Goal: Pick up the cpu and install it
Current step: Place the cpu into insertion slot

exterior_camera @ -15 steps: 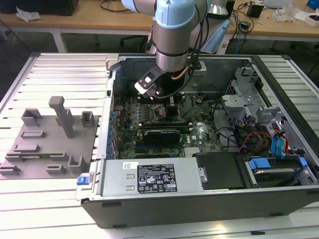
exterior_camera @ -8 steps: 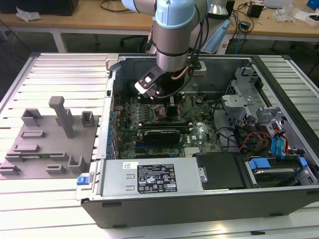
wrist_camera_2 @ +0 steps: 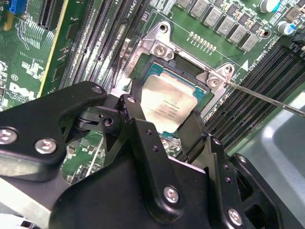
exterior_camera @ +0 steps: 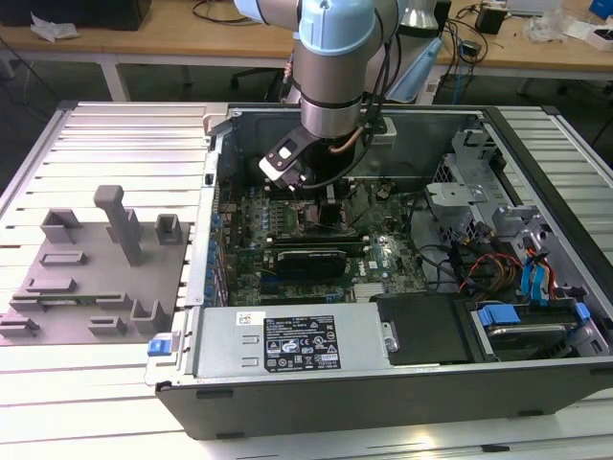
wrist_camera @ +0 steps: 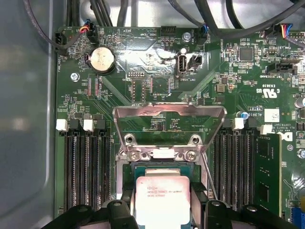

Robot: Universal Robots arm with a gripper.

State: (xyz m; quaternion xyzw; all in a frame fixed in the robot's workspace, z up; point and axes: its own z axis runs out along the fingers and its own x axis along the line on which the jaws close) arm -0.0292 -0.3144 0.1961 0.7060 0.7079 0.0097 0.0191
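The cpu (wrist_camera: 163, 198) sits directly over the socket (wrist_camera_2: 186, 74), metal top up and its edges roughly square to the socket's. The tool (wrist_camera_2: 162, 119) is closed on it. One of the two black fingers (wrist_camera_2: 138, 129) presses each opposite side, with only the chip's width between them. In both wrist views I cannot tell whether the chip's underside already touches the socket or hangs just above it.

The frame (wrist_camera: 169, 112) is swung open on the socket's far side, so the socket is uncovered. The lever (wrist_camera_2: 267, 98) stands free just beside it. Memory slots (wrist_camera: 88, 167) flank the socket on two sides of the board (wrist_camera: 157, 86).

In the exterior view the arm (exterior_camera: 330, 77) reaches down into the case (exterior_camera: 335, 402) above the socket. The case lies on the desk (exterior_camera: 115, 134).

My judgement is that the pick is done and the placing is in hand. Seating calls for the chip to stay level and square to the socket, going straight down with no sideways slide, since the contacts underneath would likely bend easily.
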